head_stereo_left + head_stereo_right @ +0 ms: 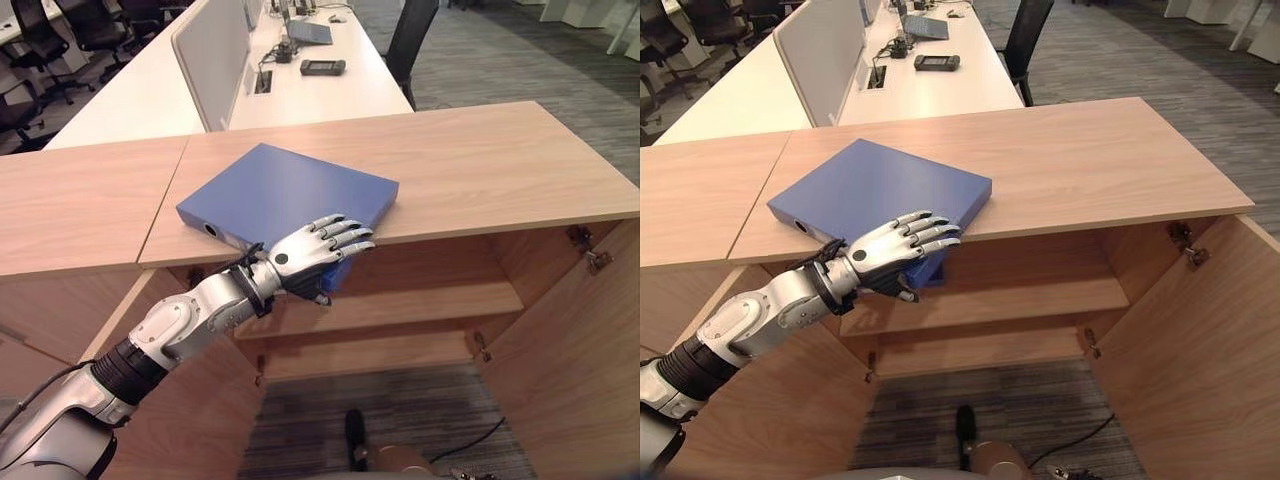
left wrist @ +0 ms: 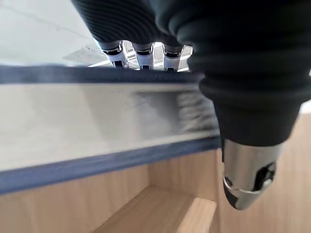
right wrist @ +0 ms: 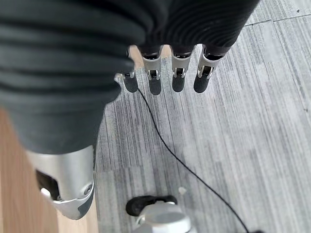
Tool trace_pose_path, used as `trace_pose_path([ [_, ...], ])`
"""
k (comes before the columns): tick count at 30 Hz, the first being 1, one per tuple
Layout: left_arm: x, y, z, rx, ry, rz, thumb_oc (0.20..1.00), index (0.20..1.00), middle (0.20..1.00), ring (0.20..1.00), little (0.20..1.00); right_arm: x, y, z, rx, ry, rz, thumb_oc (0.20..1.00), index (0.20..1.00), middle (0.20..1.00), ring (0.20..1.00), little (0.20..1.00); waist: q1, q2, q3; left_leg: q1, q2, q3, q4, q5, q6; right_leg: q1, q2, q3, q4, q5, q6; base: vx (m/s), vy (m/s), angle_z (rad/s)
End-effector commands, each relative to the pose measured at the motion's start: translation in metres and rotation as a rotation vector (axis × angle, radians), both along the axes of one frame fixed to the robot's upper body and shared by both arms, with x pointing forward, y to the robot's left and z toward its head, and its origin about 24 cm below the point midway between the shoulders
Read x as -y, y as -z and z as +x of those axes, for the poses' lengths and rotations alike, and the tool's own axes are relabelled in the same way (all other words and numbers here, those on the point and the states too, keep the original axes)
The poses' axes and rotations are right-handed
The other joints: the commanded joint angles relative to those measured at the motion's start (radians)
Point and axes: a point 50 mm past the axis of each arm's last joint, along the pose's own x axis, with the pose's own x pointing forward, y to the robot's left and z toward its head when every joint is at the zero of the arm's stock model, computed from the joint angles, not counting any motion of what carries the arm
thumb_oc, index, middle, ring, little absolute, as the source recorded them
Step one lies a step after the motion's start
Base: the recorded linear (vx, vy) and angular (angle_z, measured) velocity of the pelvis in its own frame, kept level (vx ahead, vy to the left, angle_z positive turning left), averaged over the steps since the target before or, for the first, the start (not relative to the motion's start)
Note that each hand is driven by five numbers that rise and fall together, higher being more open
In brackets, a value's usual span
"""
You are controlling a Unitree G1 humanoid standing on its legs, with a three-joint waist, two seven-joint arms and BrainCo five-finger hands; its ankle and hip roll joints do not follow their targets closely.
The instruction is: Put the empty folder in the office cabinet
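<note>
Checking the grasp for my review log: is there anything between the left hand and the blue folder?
Nothing. In the left eye view the left hand clasps the blue folder at its overhanging corner, fingers on top, thumb beneath; the left wrist view shows its edge between them.

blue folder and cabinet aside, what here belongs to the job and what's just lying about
Belongs to the job:
- blue folder, overhanging the cabinet top's front edge
- open cabinet, its shelf bare
- left robot hand, fingers over the folder, thumb under it
- right robot hand, idle over the floor

Just lying about:
- white desks
- office chairs
- desk phone
</note>
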Motion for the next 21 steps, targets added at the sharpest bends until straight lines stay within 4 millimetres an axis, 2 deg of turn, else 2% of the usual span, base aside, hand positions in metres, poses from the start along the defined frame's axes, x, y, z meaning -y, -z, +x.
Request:
trace_pose_path([
  [1, -0.028, -0.014, 0.01, 0.128, -0.13, -0.003, 1.0, 1.0, 1.0, 1.0, 1.0, -0.004, 0.001, 0.0, 0.001, 0.007, -0.001, 1.0, 1.0, 1.0, 1.0, 1.0, 0.003, -0.047, -0.004, 0.083, -0.089, 0.011, 0.011, -0.084, 0.039, 0.026, -0.049, 0.053, -0.08, 0.084, 0.133, 0.0, 0.0, 0.0],
  [5, -0.052, -0.006, 0.014, 0.181, -0.252, 0.021, 1.0, 1.0, 1.0, 1.0, 1.0, -0.005, 0.002, -0.002, -0.002, 0.032, 0.002, 1.0, 1.0, 1.0, 1.0, 1.0, 0.01, -0.05, -0.003, 0.089, -0.088, 0.013, 0.011, -0.086, 0.038, 0.028, -0.046, 0.052, -0.08, 0.085, 0.133, 0.0, -0.017, -0.04],
  [9, -0.061, 0.001, 0.015, 0.19, -0.307, 0.037, 1.0, 1.0, 1.0, 1.0, 1.0, -0.004, 0.002, -0.003, -0.004, 0.038, 0.0, 1.0, 1.0, 1.0, 1.0, 1.0, 0.012, -0.052, -0.004, 0.091, -0.087, 0.012, 0.011, -0.086, 0.038, 0.03, -0.045, 0.052, -0.08, 0.084, 0.131, 0.0, 0.0, 0.0],
  [21, -0.064, 0.039, 0.032, 0.122, -0.418, 0.101, 1.0, 1.0, 1.0, 1.0, 1.0, 0.0, 0.0, -0.002, -0.004, 0.048, -0.018, 1.0, 1.0, 1.0, 1.0, 1.0, 0.001, -0.054, -0.003, 0.094, -0.089, 0.016, 0.011, -0.085, 0.041, 0.034, -0.04, 0.054, -0.08, 0.086, 0.128, 0.0, -0.001, 0.0],
])
